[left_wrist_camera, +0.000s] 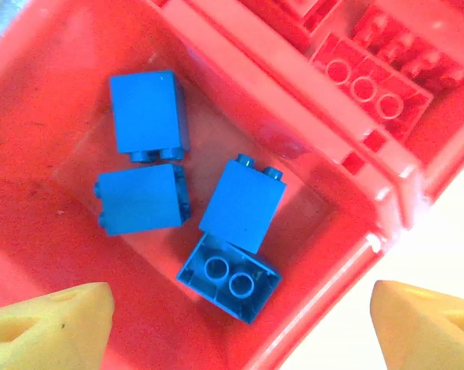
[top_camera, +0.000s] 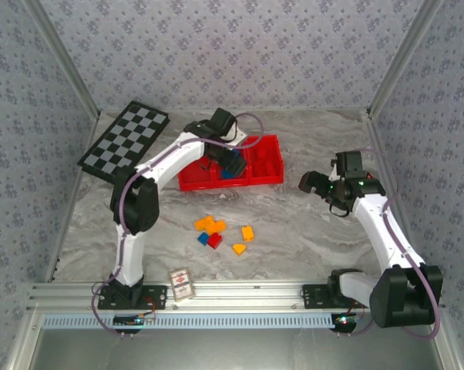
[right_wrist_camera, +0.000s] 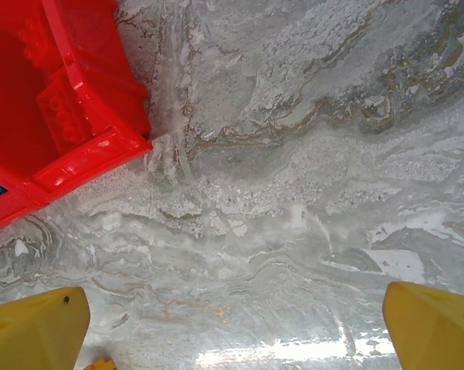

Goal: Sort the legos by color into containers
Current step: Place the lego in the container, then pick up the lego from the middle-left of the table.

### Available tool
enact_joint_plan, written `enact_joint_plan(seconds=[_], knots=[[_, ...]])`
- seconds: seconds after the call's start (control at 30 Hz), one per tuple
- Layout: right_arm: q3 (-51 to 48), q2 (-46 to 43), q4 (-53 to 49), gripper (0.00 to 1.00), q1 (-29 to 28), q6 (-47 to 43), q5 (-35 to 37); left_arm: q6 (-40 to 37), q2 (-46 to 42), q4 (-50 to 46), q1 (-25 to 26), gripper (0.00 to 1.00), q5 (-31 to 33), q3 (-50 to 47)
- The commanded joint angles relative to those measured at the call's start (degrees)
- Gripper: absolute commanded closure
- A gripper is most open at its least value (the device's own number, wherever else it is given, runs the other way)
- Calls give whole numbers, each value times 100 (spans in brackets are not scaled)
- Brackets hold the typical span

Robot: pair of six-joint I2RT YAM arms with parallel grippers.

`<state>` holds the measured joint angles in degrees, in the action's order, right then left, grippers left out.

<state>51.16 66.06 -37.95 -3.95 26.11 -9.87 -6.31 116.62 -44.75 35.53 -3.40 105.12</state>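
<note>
The left tool (left_wrist_camera: pixel 240 331) hangs wide open and empty over the middle compartment of the red tray (top_camera: pixel 272 179), where four blue bricks (left_wrist_camera: pixel 240 204) lie. Red bricks (left_wrist_camera: pixel 363 85) lie in the right compartment. The right tool (right_wrist_camera: pixel 232 331), also spread wide, holds nothing above the table (right_wrist_camera: pixel 309 154). Loose bricks (top_camera: pixel 214 226), orange, blue and red, lie nearer on the table.

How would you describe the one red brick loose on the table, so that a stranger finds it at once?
Find the long red tray on the marble table. Between it and the arm bases lies a small group of loose bricks; the red brick is on its near left side, beside a blue brick. It alone is red: the rest are orange-yellow or blue.
</note>
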Motion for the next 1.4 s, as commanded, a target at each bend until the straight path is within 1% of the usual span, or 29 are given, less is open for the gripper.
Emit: enact_joint_plan(seconds=[0.0,0.1,0.17,0.23,0.3,0.37,0.43,0.5,0.53,0.6,0.7,0.73,0.83,1.0,1.1,1.13,1.27,1.37], knots=[[190,89,-65,0,-89,-51,-22,368,-636,62,311,1,100,-426],[175,175,23,0,-156,19,-1,720,-1006,-19,765,0,469,-873],[195,252,55,0,-207,67,67,1142,-1163,-164,1047,0,852,-1110],[217,338,50,0,-252,91,169,1951,-1261,-440,1305,0,1254,-1249],[257,409,9,0,-260,94,284,2710,-1337,-609,1495,0,1209,-1416],[292,464,-36,0,-256,85,383,3355,-1404,-641,1795,0,1288,-1595],[309,494,-54,0,-256,87,447,4031,-1351,-933,2177,1,1774,-1524],[297,497,-45,0,-240,70,436,4621,-1252,-1179,2467,3,2106,-1409],[277,492,-42,0,-227,72,414,4930,-1222,-1177,2576,6,2121,-1424],[234,450,-56,0,-202,78,361,5449,-1240,-989,2680,11,1904,-1611],[57,289,77,0,-79,-45,103,6155,-1407,-387,2763,18,1453,-2115],[-37,193,139,0,-34,-85,16,6381,-1452,-200,2775,18,1326,-2282],[-247,-37,192,0,120,-208,-119,6796,-1467,-19,2809,20,1174,-2505],[-618,-358,288,0,472,-358,-370,7080,-1279,-78,2888,21,1163,-2439],[-876,-469,326,0,618,-361,-583,7123,-1043,-17,2905,22,934,-2350],[-963,-488,508,0,632,-374,-654,7147,-969,-14,2914,23,871,-2315],[-1108,-461,637,0,713,-381,-752,7144,-770,-33,2934,24,777,-2231],[-1108,-443,708,0,764,-406,-797,7122,-678,-48,2945,28,729,-2185]])
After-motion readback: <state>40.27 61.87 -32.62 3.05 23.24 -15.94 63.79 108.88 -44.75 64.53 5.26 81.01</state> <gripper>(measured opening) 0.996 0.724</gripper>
